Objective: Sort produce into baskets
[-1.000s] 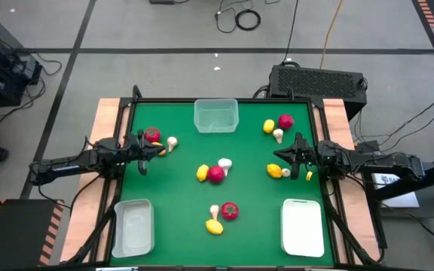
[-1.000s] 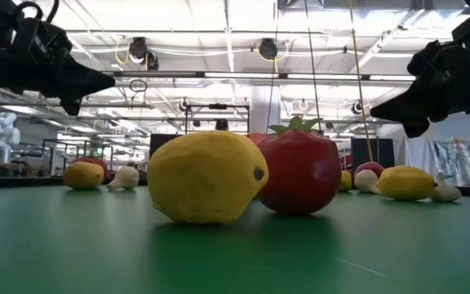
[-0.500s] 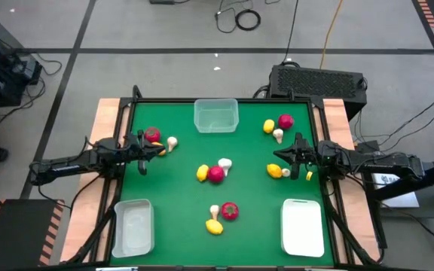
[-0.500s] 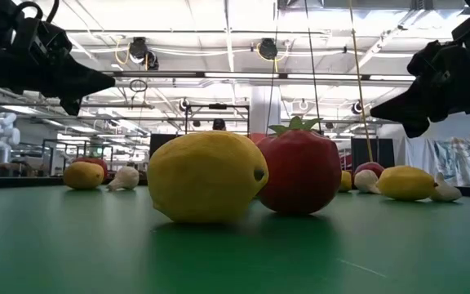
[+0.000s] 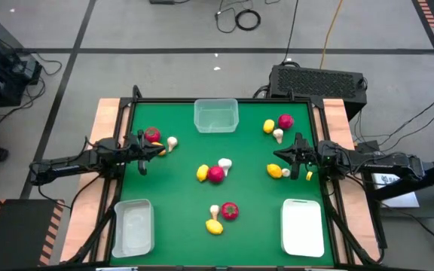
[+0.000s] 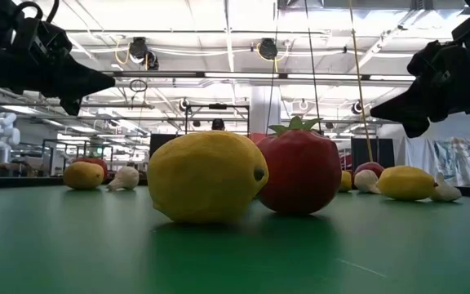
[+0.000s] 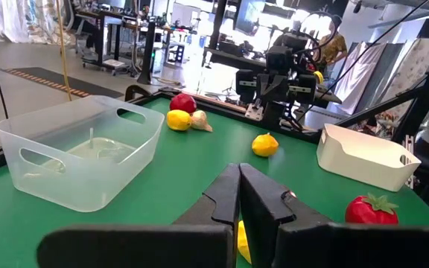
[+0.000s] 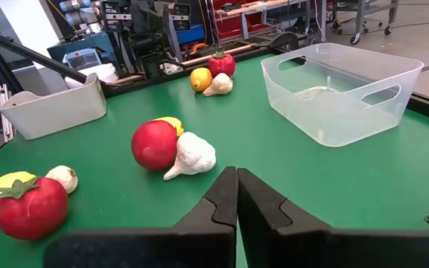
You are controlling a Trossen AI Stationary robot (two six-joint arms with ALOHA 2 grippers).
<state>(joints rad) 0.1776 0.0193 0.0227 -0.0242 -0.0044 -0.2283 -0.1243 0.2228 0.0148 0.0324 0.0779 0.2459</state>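
Produce mid-table, baskets at edges.

Two dark arms reach inward over a green table from its opposite side edges. The left gripper hangs above the table's left part, fingers pressed together. The right gripper hangs above its right part, fingers likewise together.

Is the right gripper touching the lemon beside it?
No. In the high view the right gripper overlaps the lemon from above; the low view shows a gap.
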